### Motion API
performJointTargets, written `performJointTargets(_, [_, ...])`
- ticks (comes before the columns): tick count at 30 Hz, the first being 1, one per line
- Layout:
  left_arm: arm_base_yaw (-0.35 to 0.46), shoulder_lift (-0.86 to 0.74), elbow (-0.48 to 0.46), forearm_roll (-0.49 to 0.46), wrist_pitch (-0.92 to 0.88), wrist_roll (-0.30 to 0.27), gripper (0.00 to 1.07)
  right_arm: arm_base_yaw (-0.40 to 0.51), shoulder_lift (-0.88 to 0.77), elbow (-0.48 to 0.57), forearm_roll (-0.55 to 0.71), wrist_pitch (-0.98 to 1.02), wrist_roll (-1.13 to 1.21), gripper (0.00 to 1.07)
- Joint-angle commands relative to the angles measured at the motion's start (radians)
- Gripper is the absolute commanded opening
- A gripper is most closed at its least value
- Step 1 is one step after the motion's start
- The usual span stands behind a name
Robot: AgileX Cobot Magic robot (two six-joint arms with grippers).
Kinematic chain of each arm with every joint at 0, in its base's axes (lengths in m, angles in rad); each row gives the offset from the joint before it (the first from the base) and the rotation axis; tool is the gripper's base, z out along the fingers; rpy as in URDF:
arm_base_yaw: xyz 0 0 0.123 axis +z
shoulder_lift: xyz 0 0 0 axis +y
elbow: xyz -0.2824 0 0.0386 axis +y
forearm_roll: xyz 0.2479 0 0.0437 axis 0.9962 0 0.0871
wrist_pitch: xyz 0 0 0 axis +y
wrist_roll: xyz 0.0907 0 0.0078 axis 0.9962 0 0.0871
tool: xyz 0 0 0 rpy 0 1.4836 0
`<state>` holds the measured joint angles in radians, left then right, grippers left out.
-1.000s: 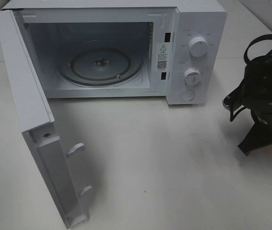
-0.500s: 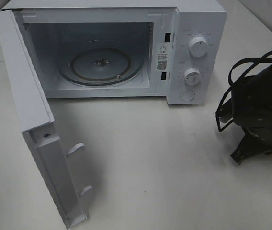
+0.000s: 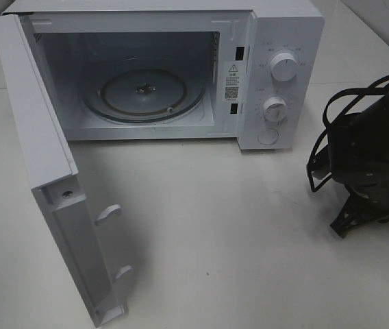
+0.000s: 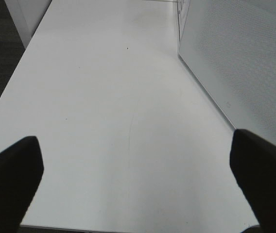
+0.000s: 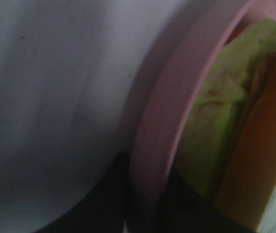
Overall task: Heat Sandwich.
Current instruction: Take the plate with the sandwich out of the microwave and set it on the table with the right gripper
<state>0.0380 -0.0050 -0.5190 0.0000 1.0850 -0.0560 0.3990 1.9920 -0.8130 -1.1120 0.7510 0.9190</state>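
The white worktop (image 3: 235,240) fills the exterior high view, with the microwave (image 3: 277,41) across the upper half, its door (image 3: 51,185) swung wide toward the lower left and the glass turntable (image 3: 143,92) bare inside. At the right edge the right arm (image 3: 372,151) hangs bent over, wrist pointing down. Its end effector (image 5: 145,204) pinches the rim of the pink plate (image 5: 177,111), close in the right wrist view; the sandwich (image 5: 235,121) lies on that plate, green leaf showing against the bread. The left end effector (image 4: 138,170) hovers over bare worktop, fingers (image 4: 11,170) spread wide at the lower corners.
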Motion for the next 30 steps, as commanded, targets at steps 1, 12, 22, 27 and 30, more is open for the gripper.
performJointTargets(1, [0.002,-0.016,0.002,-0.010,-0.014,-0.002,1.00,-0.004,-0.005,0.000,0.005,0.006,0.010,0.25])
performJointTargets(12, [0.002,-0.016,0.002,-0.010,-0.014,-0.002,1.00,-0.004,-0.156,0.000,0.174,-0.002,-0.149,0.59])
performJointTargets(22, [0.002,-0.016,0.002,-0.010,-0.014,-0.002,1.00,-0.004,-0.322,0.000,0.369,0.005,-0.321,0.60])
performJointTargets(27, [0.002,-0.016,0.002,-0.010,-0.014,-0.002,1.00,-0.004,-0.466,0.000,0.504,0.004,-0.454,0.61])
performJointTargets(30, [0.002,-0.016,0.002,-0.010,-0.014,-0.002,1.00,-0.004,-0.580,0.000,0.596,0.005,-0.543,0.66])
